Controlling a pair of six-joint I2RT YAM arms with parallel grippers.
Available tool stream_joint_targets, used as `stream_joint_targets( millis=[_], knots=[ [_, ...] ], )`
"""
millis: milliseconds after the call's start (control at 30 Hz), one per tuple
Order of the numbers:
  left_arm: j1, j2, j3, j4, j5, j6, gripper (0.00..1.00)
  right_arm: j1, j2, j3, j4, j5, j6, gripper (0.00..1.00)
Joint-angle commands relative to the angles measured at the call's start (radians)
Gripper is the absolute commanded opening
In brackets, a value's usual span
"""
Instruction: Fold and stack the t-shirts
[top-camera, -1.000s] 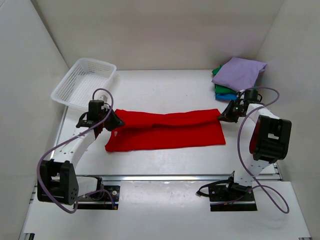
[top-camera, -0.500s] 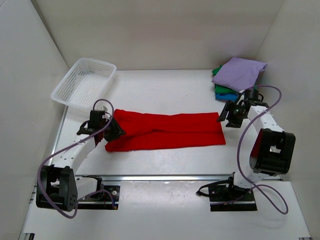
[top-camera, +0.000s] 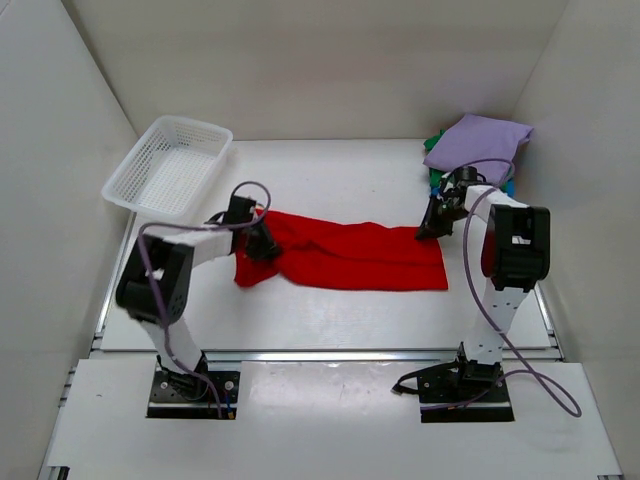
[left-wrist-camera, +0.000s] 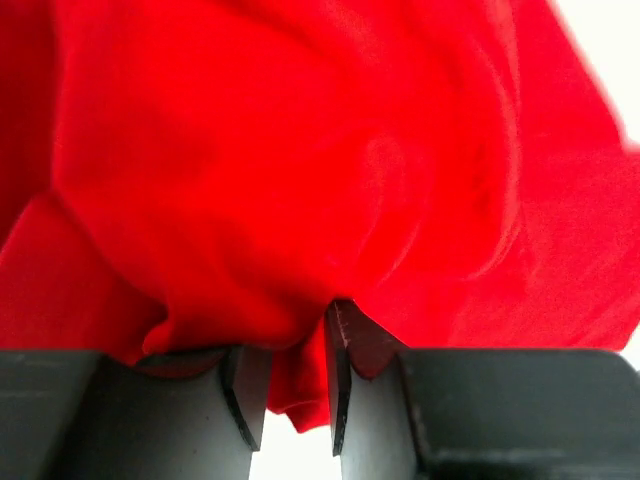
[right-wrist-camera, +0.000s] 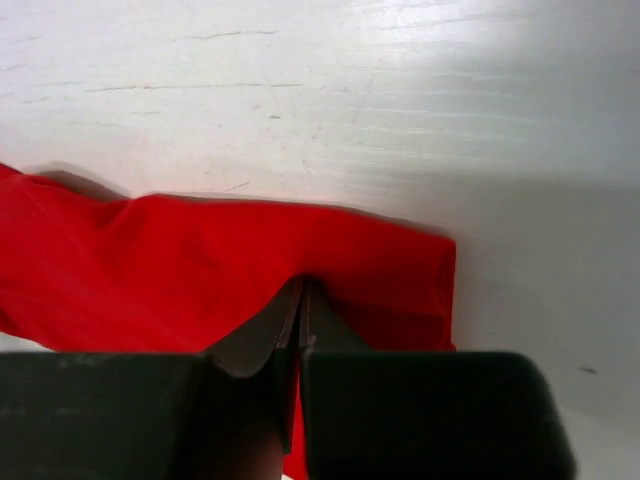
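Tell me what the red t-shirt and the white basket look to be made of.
The red t-shirt looks like soft knit cloth, probably cotton, with a matte finish: it bunches into rounded folds in the left wrist view. The white basket looks like moulded plastic, perhaps slightly glossy: it has a stiff open mesh of regular holes and a solid rim.

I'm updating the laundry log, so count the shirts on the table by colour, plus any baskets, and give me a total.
Red shirt: 1
Lavender shirt: 1
Green shirt: 1
Blue shirt: 1
White basket: 1
Total: 5
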Motion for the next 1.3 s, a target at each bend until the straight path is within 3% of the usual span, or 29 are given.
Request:
stream_joint_targets(
  millis=[0,133,233,267,333,367,433,500,567,600,667,733,833,900,933,1000,1100,1200,1267],
  knots=[
    [-0.014,0.228,0.228,-0.002,-0.072,0.022,0.37,0.026,-0.015,0.018,-0.109,0.121,0.022,0.00],
    [0.006,0.462,0.610,-0.126,-0.063,0.067,0.36,0.102,-0.264,-0.267,-0.073,0.202,0.176,0.00],
    [0.020,0.693,1.027,-0.248,-0.033,0.086,0.37,0.228,-0.491,-0.525,0.053,0.140,0.344,0.00],
    [0.023,0.735,1.101,-0.307,-0.017,0.090,0.37,0.295,-0.551,-0.618,0.085,0.112,0.384,0.00],
    [0.018,0.914,1.444,-0.418,0.009,0.100,0.36,0.401,-0.604,-0.726,0.249,0.024,0.540,0.00],
    [0.014,0.968,1.546,-0.508,0.044,0.103,0.36,0.475,-0.621,-0.777,0.287,0.003,0.579,0.00],
    [0.011,1.149,1.916,-0.628,0.066,0.080,0.38,0.594,-0.645,-0.828,0.421,0.017,0.696,0.00],
    [0.023,1.206,2.031,-0.622,0.140,0.045,0.39,0.636,-0.670,-0.845,0.447,0.046,0.722,0.01],
    [0.027,1.131,1.922,-0.572,0.176,0.034,0.49,0.636,-0.702,-0.842,0.495,0.038,0.696,0.03],
    [0.029,1.102,1.898,-0.556,0.187,0.047,0.54,0.623,-0.725,-0.839,0.513,0.020,0.689,0.14],
    [0.024,0.977,1.825,-0.555,0.181,0.077,0.67,0.593,-0.774,-0.810,0.486,0.002,0.637,0.24],
    [0.029,0.879,1.770,-0.613,0.159,0.130,0.70,0.571,-0.840,-0.748,0.423,0.025,0.584,0.41],
    [0.014,0.642,1.517,-0.664,0.136,0.198,0.73,0.491,-0.913,-0.750,0.314,0.043,0.526,0.48],
    [0.011,0.340,1.045,-0.491,0.118,0.169,0.74,0.381,-0.938,-0.763,0.232,-0.009,0.453,0.53],
    [-0.005,0.259,0.918,-0.428,0.115,0.144,0.75,0.362,-0.947,-0.783,0.213,-0.015,0.434,0.54],
    [-0.022,-0.015,0.521,-0.279,0.118,0.086,0.82,0.308,-0.935,-0.793,0.118,-0.038,0.350,0.58],
    [-0.115,-0.238,0.220,-0.270,0.059,0.037,0.83,0.320,-0.911,-0.800,0.046,0.003,0.296,0.60],
    [-0.212,-0.378,-0.064,-0.146,0.069,-0.076,0.82,0.378,-0.915,-0.842,0.059,0.018,0.329,0.60],
    [-0.291,-0.418,-0.165,-0.108,0.055,-0.145,0.81,0.427,-0.934,-0.894,0.076,0.046,0.365,0.60]
  ],
)
